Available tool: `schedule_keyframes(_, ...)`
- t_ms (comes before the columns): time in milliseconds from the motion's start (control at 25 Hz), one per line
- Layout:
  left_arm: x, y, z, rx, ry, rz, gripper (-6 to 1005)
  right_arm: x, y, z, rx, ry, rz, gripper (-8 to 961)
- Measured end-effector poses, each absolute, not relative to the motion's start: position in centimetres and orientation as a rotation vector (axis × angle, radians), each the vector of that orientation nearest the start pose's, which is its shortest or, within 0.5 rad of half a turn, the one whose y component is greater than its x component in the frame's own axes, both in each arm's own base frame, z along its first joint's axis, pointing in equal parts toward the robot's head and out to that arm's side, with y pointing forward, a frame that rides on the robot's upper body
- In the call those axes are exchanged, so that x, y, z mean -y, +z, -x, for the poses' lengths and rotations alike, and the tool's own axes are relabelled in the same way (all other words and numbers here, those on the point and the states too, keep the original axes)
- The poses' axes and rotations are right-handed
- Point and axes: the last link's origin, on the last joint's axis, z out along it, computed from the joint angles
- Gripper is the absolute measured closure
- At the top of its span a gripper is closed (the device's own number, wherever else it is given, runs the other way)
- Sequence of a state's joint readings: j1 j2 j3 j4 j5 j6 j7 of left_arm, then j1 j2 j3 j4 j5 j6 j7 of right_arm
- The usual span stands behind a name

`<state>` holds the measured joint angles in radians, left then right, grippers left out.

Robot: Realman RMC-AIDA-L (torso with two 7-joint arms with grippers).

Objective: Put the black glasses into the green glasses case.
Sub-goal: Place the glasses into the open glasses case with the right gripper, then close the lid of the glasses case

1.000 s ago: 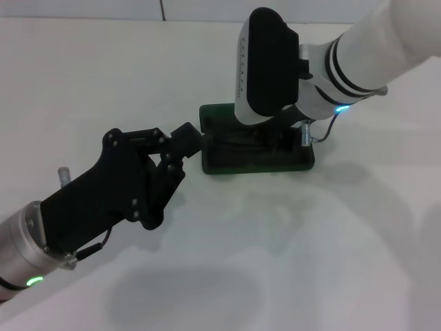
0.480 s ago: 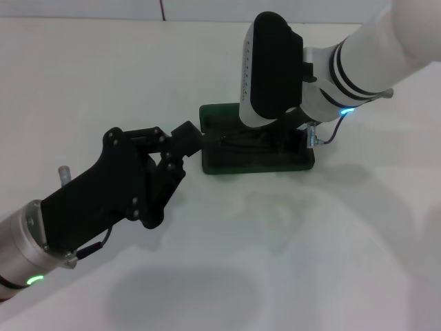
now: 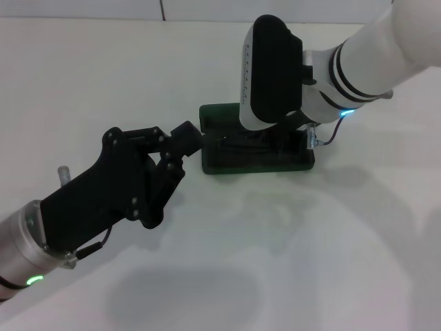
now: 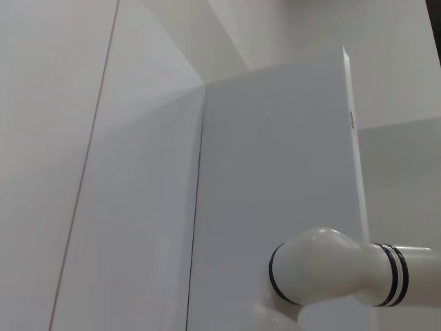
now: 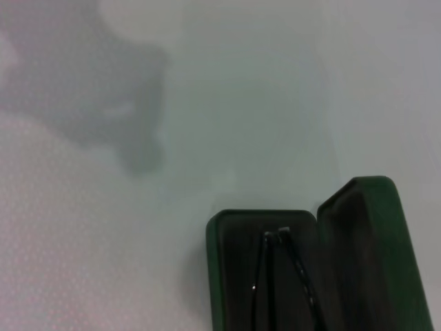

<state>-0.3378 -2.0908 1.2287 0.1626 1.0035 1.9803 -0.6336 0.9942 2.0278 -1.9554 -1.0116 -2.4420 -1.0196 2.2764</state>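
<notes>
The green glasses case (image 3: pixel 256 166) lies open in the middle of the table in the head view. The black glasses (image 3: pixel 242 143) lie folded inside it on the dark lining. The right wrist view shows the open case (image 5: pixel 227 276), its raised lid (image 5: pixel 372 255) and the glasses (image 5: pixel 284 269) in the tray. My right gripper (image 3: pixel 291 135) hangs just above the case's right half, mostly hidden behind its wrist housing. My left gripper (image 3: pixel 187 134) reaches to the case's left end but is held well above it.
The white table (image 3: pixel 289 248) spreads all round the case. The left wrist view shows only pale walls and my right arm's white link (image 4: pixel 331 276). A small grey connector sticks out of my left arm.
My right arm has barely moved above the case. My left arm has not moved.
</notes>
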Motion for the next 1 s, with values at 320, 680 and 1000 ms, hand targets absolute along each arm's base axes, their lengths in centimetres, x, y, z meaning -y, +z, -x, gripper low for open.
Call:
schedule_keyframes(320, -21.9, -1.9, 24.9, 0.181, -1.584, 2.222, 955, -39.2, -10.5, -7.7, 0.307, -0.600, 2.732, 837)
schedule_keyframes(680, -21.8, -2.0, 24.9, 0.182, -1.586, 2.225, 956, -38.9, -10.5, -7.6, 0.289, -0.596, 2.740, 828)
schedule_keyframes(1000, -21.6, -2.0, 25.0, 0.195, -1.587, 2.225, 956, -38.1, -10.4, -7.6, 0.292, -0.579, 2.755, 667)
